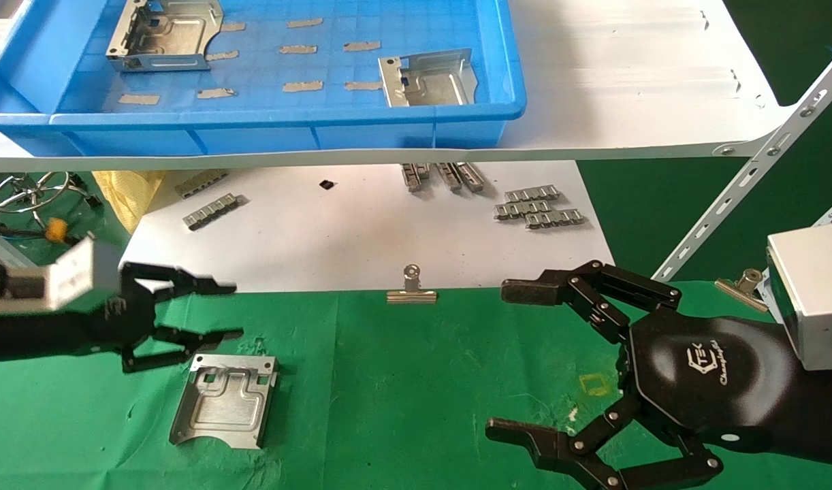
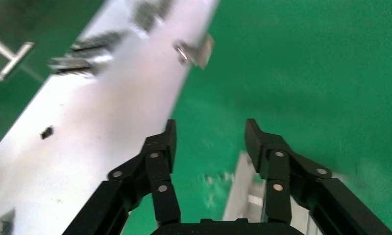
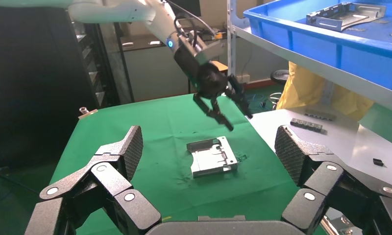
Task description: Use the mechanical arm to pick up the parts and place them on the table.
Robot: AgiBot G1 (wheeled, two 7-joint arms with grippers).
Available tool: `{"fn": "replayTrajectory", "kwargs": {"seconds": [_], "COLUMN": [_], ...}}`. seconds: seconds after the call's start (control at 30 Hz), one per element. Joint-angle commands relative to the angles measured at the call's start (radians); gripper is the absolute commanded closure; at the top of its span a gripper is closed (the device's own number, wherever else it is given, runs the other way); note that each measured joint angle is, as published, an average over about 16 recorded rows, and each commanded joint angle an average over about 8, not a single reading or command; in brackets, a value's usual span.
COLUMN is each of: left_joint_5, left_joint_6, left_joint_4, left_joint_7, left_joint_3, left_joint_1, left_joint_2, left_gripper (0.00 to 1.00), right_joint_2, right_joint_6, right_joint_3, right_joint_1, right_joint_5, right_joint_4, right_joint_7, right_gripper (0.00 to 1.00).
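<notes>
The left hand (image 1: 178, 320) hangs with its fingers (image 1: 198, 282) spread apart and nothing in them — one part (image 1: 224, 400) lies flat on the green table (image 1: 402, 381) just under and a little in front of those fingertips, not touching them. So that part looks already put down. The other parts are still in the blue bin (image 1: 286, 126) on the shelf above: one (image 1: 164, 34) sits far up and almost straight ahead of the left hand, and one (image 1: 429, 78) sits up and over toward the right side. The right hand (image 1: 559, 367) waits high over the table, its fingers wide open too, holding nothing. I think the next move is the left hand moving over the part on the table. The left hand is the nearer one to the far-corner part, and the part by the bin's near wall lies about between the two hands. That part's curved edge points to the right, and its folded rim faces left — a good side for the left hand's fingers to catch, I guess.
</notes>
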Motion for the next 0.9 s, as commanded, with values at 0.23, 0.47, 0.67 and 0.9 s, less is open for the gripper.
{"fn": "replayTrajectory", "kwargs": {"seconds": [0.23,0.47,0.67,0.9], "left_joint_5": [-0.143,-0.138,-0.138,-0.134], "left_joint_6": [0.001,-0.001,-0.009,-0.021], "left_joint_4": [-0.047,-0.064,-0.147,-0.268], "left_joint_7": [-0.135,-0.135,-0.184,-0.254], "left_joint_3": [-0.046,-0.057,-0.114,-0.197], "left_joint_1": [0.094,0.098,0.14,0.199], "left_joint_2": [-0.044,-0.045,-0.056,-0.072], "left_gripper": [0.0,0.0,0.0,0.0], "right_joint_2": [0.0,0.0,0.0,0.0], "right_joint_6": [0.0,0.0,0.0,0.0], "right_joint_3": [0.0,0.0,0.0,0.0], "right_joint_1": [0.0,0.0,0.0,0.0], "right_joint_5": [0.0,0.0,0.0,0.0], "right_joint_4": [0.0,0.0,0.0,0.0], "right_joint_7": [0.0,0.0,0.0,0.0], "right_gripper": [0.0,0.0,0.0,0.0]}}
